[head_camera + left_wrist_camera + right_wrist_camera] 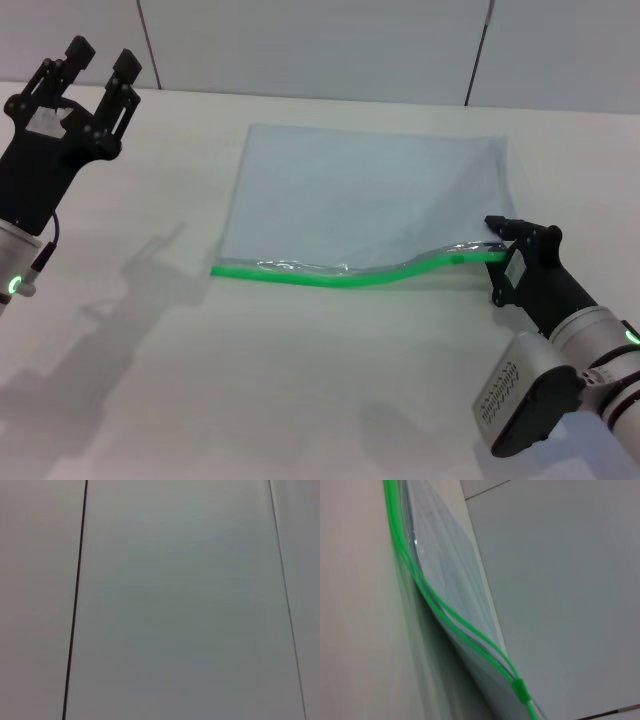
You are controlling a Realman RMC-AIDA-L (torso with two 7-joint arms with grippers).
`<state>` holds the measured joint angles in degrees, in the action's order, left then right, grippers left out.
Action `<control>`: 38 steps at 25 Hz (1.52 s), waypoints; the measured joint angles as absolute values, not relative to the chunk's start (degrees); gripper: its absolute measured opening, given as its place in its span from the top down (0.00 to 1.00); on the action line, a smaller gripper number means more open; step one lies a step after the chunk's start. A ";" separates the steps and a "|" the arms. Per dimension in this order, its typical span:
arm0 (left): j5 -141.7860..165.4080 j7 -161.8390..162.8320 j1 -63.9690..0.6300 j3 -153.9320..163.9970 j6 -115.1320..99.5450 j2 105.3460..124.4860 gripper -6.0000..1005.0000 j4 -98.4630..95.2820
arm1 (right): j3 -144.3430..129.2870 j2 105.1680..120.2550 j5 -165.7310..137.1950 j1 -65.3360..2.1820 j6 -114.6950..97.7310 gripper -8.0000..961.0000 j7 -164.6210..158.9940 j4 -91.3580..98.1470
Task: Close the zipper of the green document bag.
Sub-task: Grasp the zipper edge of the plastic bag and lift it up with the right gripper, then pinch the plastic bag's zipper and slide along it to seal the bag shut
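Note:
The green document bag (370, 190) lies flat on the white table, a pale translucent pouch. Its bright green zipper (340, 275) runs along the near edge. My right gripper (499, 254) is at the zipper's right end and closing on it, with that end slightly off the table so the strip curves upward. The slider (456, 259) sits a short way left of the gripper. In the right wrist view the zipper (427, 597) splits into two strips beyond the slider (518, 686) and runs as one strip on the near side of it. My left gripper (98, 58) is raised at the far left, open and holding nothing.
The table (250, 380) stretches bare in front of the bag and to its left. A grey panelled wall (320, 40) stands behind the table's far edge. The left wrist view holds only that wall (175, 605).

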<state>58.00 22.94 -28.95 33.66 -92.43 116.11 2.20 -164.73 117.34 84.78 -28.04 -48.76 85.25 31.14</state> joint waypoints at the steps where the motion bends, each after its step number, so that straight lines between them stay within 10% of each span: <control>1: 58.01 22.94 -28.98 33.66 -92.42 116.13 0.46 2.20 | -164.67 117.34 84.81 -28.04 -48.74 0.68 85.25 31.34; 4: 58.01 22.94 -29.00 33.66 -92.29 116.15 0.46 2.20 | -164.52 117.33 84.82 -28.04 -48.72 0.86 85.26 31.92; 15: 59.46 22.91 -30.15 34.98 -87.44 116.09 0.46 2.11 | -164.69 117.14 84.42 -28.31 -48.65 0.94 85.23 34.92; 38: 67.06 10.10 -37.15 55.47 -74.38 116.53 0.46 0.72 | -164.71 117.23 84.42 -31.62 -48.92 0.94 84.55 39.47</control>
<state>67.06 10.10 -37.15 55.47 -74.38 116.53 0.72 -164.71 117.23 84.42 -31.62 -48.92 84.55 39.47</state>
